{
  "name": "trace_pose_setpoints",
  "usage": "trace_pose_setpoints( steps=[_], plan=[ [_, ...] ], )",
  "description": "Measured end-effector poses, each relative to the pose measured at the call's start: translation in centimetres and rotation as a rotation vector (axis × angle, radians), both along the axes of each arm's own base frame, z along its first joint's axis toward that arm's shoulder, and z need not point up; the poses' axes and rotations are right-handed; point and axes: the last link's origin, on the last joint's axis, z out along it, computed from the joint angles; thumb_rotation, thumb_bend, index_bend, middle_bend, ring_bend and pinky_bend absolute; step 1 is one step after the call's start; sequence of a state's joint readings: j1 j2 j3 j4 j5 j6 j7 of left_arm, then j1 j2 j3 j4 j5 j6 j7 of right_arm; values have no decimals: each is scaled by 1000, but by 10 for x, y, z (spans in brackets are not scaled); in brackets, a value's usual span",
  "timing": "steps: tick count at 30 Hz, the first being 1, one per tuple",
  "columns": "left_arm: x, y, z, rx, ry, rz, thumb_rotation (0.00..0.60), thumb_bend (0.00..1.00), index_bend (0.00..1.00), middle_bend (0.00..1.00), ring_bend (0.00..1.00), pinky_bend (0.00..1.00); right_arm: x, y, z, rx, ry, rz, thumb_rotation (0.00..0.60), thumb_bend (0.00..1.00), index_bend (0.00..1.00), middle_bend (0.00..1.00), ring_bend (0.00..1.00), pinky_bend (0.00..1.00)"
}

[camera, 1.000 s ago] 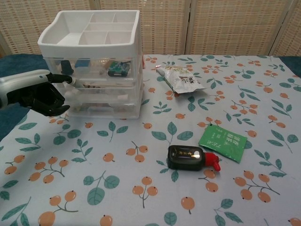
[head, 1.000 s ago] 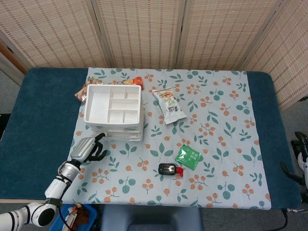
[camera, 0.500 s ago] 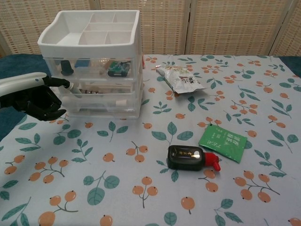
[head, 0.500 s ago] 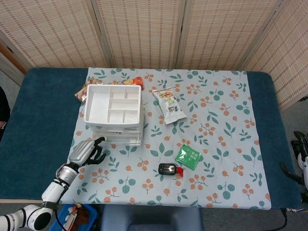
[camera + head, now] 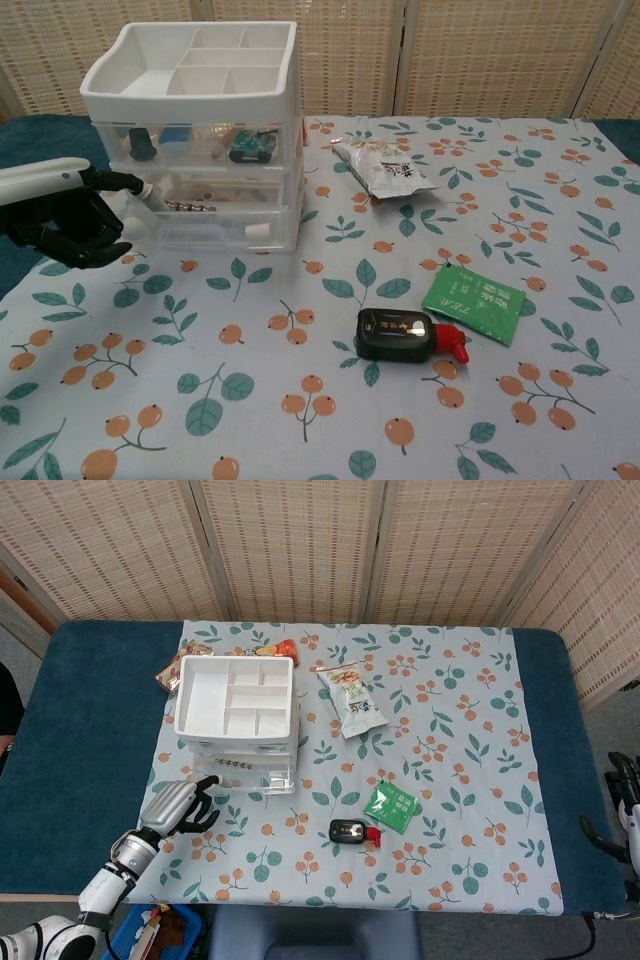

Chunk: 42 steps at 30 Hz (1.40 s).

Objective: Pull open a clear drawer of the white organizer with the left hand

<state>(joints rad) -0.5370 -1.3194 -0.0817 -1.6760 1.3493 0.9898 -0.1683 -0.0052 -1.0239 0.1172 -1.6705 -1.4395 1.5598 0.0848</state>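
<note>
The white organizer [image 5: 235, 695] [image 5: 195, 70] stands at the left of the floral cloth, with an open divided tray on top and clear drawers below. One clear drawer [image 5: 248, 778] [image 5: 215, 228] under the top one sticks out toward me, small metal parts showing inside. My left hand [image 5: 178, 805] [image 5: 60, 215] is at that drawer's front left corner, fingers curled, one fingertip hooked on the drawer's edge. My right hand [image 5: 620, 810] shows only as dark parts at the right edge of the head view, off the table.
A white snack packet [image 5: 350, 697] [image 5: 383, 165] lies right of the organizer. Nearer the front are a green tea sachet [image 5: 391, 806] [image 5: 477, 304] and a black bottle with a red cap [image 5: 352, 831] [image 5: 405, 335]. Snack packs [image 5: 170, 670] lie behind the organizer.
My left hand has drawn back toward the table's front, and the clear drawer has slid out of the organizer with it.
</note>
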Motion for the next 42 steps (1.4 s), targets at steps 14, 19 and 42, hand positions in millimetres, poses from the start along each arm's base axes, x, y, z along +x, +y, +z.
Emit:
trace_pose_setpoints(
  steps=[14,19,42],
  plan=[
    [-5,-16,5,-37,12,-10,600,429,294,822,872,1000,0,-1,-1,3,-2,2,600,282,35,79,71,213],
    [-4,-20,7,-48,18,-18,600,430,294,821,871,1000,0,-1,-2,3,-3,2,600,282,36,79,71,213],
    [-4,-30,10,-72,26,-27,600,430,297,820,870,1000,-2,0,-4,2,-10,1,600,282,36,79,71,213]
  ],
)
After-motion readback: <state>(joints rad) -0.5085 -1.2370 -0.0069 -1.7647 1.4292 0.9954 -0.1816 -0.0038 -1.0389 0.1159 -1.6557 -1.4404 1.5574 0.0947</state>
